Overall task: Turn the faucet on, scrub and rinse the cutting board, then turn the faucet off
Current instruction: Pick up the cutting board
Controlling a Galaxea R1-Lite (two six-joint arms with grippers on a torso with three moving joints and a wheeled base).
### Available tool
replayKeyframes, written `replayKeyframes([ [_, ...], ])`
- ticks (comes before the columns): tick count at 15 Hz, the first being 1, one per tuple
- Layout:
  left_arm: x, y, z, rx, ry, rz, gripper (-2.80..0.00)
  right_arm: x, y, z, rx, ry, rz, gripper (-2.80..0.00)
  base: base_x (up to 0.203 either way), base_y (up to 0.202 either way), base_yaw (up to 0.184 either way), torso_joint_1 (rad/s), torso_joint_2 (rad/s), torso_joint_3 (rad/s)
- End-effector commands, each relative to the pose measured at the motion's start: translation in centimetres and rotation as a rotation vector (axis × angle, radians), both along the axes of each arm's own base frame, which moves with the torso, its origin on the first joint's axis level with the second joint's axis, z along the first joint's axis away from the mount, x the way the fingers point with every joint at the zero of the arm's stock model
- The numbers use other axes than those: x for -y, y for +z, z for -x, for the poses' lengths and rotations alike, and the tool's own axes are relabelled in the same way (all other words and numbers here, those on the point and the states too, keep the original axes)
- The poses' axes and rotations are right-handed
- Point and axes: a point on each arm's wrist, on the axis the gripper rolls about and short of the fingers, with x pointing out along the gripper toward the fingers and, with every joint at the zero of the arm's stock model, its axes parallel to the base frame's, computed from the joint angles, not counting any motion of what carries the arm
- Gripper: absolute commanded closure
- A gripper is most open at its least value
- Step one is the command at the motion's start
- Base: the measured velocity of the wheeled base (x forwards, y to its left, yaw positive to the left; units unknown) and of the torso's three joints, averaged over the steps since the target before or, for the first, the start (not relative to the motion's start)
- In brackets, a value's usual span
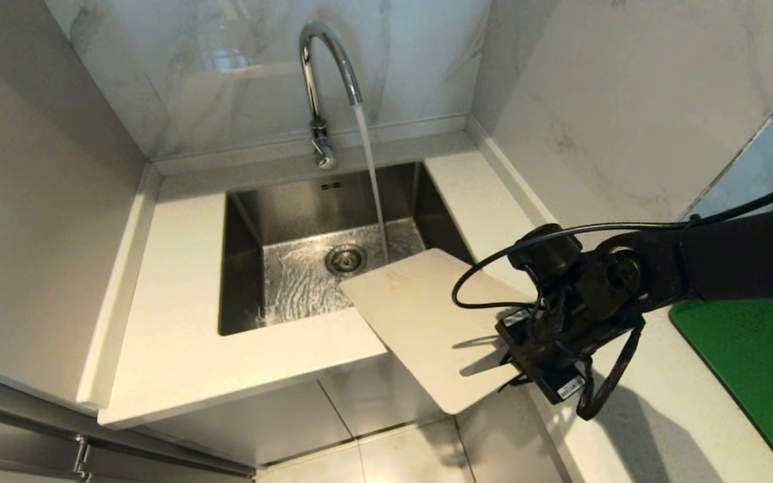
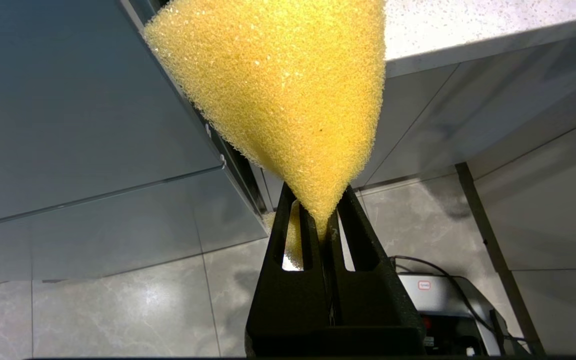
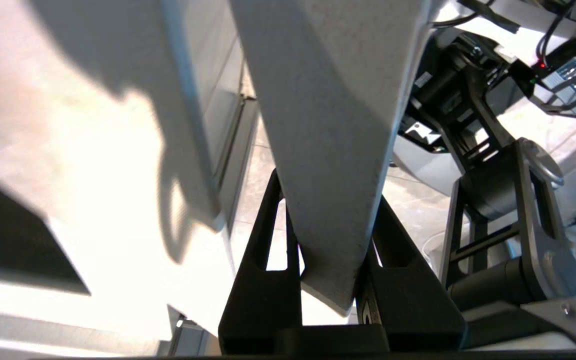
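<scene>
Running water: a steady stream falls from the faucet [image 1: 323,80] into the far right part of the sink [image 1: 245,268], landing just beyond the far corner of the cutting board [image 1: 427,322]; the sink floor around the drain [image 1: 345,259] is rippled and wet.
Faucet: chrome gooseneck standing at the far edge of the sink against the marble wall [image 1: 594,100], its small lever low on the stem.
Cutting board: pale, flat, held off the surface and tilted, its far corner over the near right part of the sink, its near end reaching past the front edge of the countertop [image 1: 165,335] above the floor [image 1: 386,463].
Right gripper [image 1: 504,352]: on the right, its fingers [image 3: 263,280] closed on the right edge of the cutting board; the wrist view shows the board's thickness wedged between the two dark fingers.
Left gripper [image 2: 324,235]: out of the head view, low beside the cabinet fronts, pressed nearly shut on the narrow end of a yellow sponge [image 2: 283,90] that flares wide beyond the fingertips.
Green mat [image 1: 755,362]: lies on the counter at the far right, well apart from the sink.
Cable [image 1: 494,268]: black loop hanging from the right arm over the board.
</scene>
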Motion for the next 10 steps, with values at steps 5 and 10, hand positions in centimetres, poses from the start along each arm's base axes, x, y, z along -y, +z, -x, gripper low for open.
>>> replayKeyframes([
  [5, 0.0, 0.0, 0.0, 0.001, 0.002, 0.0, 0.0, 0.6, 3.2, 2.5, 0.094, -0.021, 0.02, 0.0, 0.0, 0.0, 0.0, 0.0, 0.0, 0.0],
  [10, 0.0, 0.0, 0.0, 0.0, 0.002, 0.0, 0.0, 0.8, 6.1, 4.4, 0.214, 0.06, 0.037, 0.0, 0.0, 0.0, 0.0, 0.0, 0.0, 0.0],
])
